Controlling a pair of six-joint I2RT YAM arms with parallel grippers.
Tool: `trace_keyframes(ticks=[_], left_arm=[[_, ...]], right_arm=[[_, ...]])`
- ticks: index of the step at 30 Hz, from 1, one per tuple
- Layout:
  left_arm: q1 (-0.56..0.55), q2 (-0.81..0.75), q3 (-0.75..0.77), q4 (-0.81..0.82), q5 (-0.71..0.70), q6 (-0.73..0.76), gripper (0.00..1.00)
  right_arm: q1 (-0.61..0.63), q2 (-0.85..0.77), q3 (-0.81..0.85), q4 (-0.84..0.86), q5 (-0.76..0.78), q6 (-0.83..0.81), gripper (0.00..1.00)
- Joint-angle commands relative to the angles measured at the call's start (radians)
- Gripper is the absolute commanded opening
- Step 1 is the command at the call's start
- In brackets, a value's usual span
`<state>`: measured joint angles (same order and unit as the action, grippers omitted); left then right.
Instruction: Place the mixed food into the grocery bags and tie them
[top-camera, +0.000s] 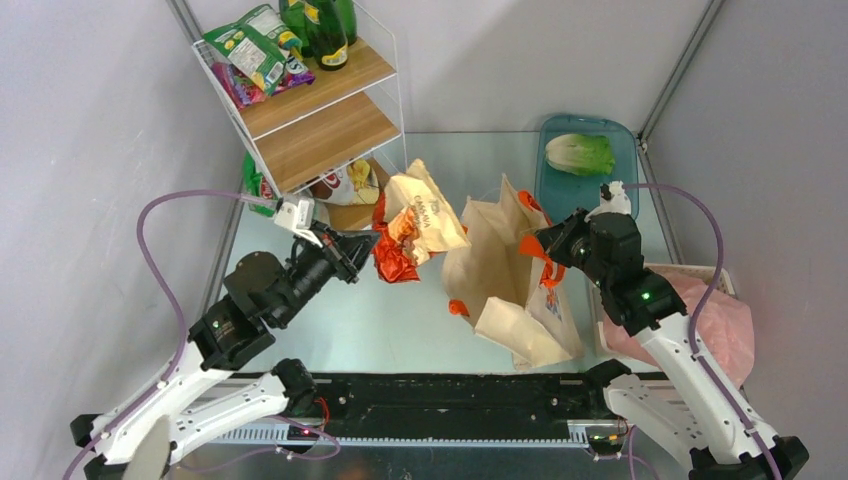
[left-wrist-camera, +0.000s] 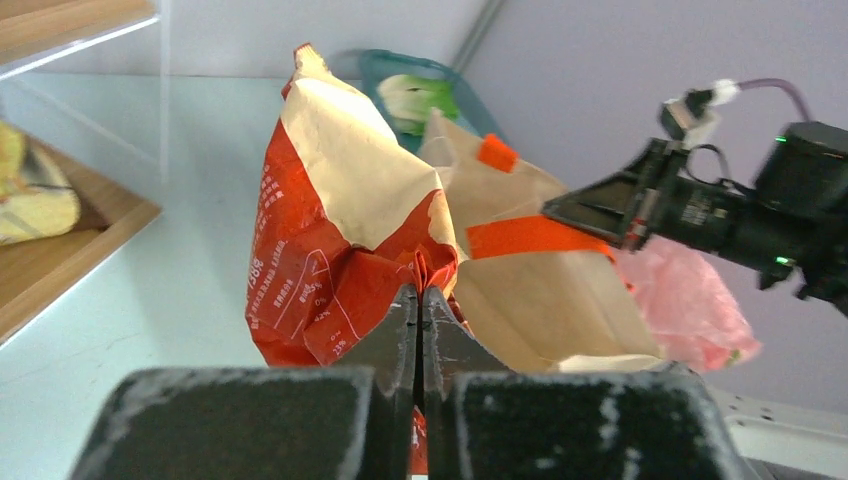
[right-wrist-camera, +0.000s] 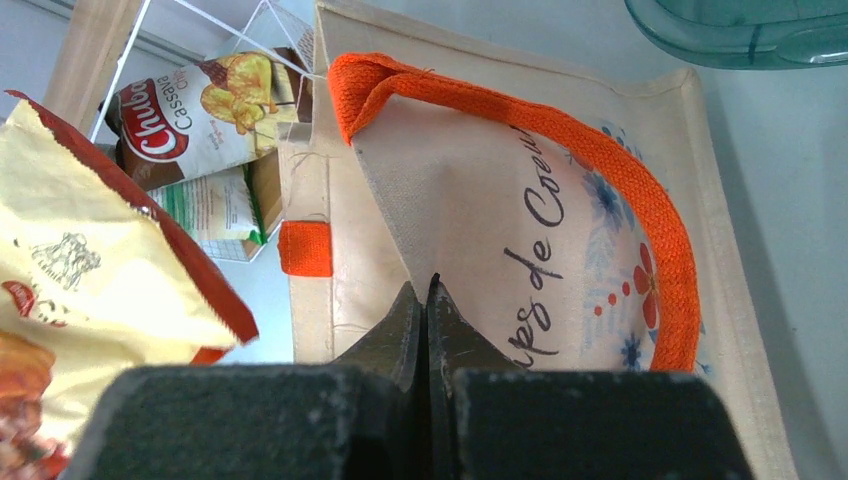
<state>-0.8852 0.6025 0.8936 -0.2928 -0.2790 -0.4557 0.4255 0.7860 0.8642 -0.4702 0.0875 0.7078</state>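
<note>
The beige tote (top-camera: 500, 265) with orange handles (right-wrist-camera: 610, 150) stands slumped mid-table. My right gripper (top-camera: 543, 240) (right-wrist-camera: 428, 287) is shut on a fold of the tote's cloth (right-wrist-camera: 470, 190) near its rim. Just left of it is a crumpled red-and-cream paper packet (top-camera: 410, 225) (left-wrist-camera: 330, 230), and my left gripper (top-camera: 366, 244) (left-wrist-camera: 420, 297) is shut on its red lower edge. The lettuce (top-camera: 580, 153) (left-wrist-camera: 420, 100) lies in the teal tray (top-camera: 628, 175) at the back right. The pink plastic bag (top-camera: 725, 320) (left-wrist-camera: 680, 300) lies at the right. No bread rolls show.
A white wire shelf (top-camera: 320, 100) at the back left holds green bottles (top-camera: 325, 35) and snack packets (top-camera: 250, 50). A cassava chips packet (right-wrist-camera: 190, 120) lies on its bottom tier. A white basket (top-camera: 690, 270) holds the pink bag. Walls close in left and right.
</note>
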Motion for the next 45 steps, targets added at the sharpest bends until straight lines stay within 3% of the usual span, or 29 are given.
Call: trace_keyframes(ticks=[1,8,15,25,31,34,39,41,45], left_arm=[[-0.03,0.065,0.103,0.067,0.137,-0.043,0.0],[-0.106,0.216,0.154,0.129,0.168,-0.042,0.0],[-0.143,0.413,0.142,0.246,0.149,-0.056,0.0],[-0.274,0.828,0.4,0.274,0.173,-0.023,0.0],[-0.316,0.95,0.476,0.277,0.26,-0.044,0.0],[-0.33,0.986,0.456,0.276,0.315,-0.056,0.0],[-0.371,1.024,0.392,0.253,0.285,-0.036,0.0],[-0.375,1.037,0.402,0.21,0.269,-0.032,0.03],[-0.378,1.055,0.435,0.139,0.251,-0.011,0.21]], right_arm=[[-0.001,0.002,-0.005,0.039,-0.016,0.022,0.0],[-0.001,-0.029,-0.005,0.02,0.008,0.023,0.0],[-0.001,-0.138,-0.053,0.006,0.135,0.087,0.0],[-0.003,-0.156,-0.091,0.0,0.131,0.13,0.0],[-0.008,-0.18,-0.096,-0.012,0.141,0.113,0.0],[-0.013,-0.207,-0.096,-0.035,0.165,0.103,0.0],[-0.028,-0.252,-0.095,-0.053,0.197,0.076,0.0],[-0.036,-0.282,-0.094,-0.054,0.206,0.065,0.0],[-0.045,-0.305,-0.088,-0.062,0.213,0.054,0.0]])
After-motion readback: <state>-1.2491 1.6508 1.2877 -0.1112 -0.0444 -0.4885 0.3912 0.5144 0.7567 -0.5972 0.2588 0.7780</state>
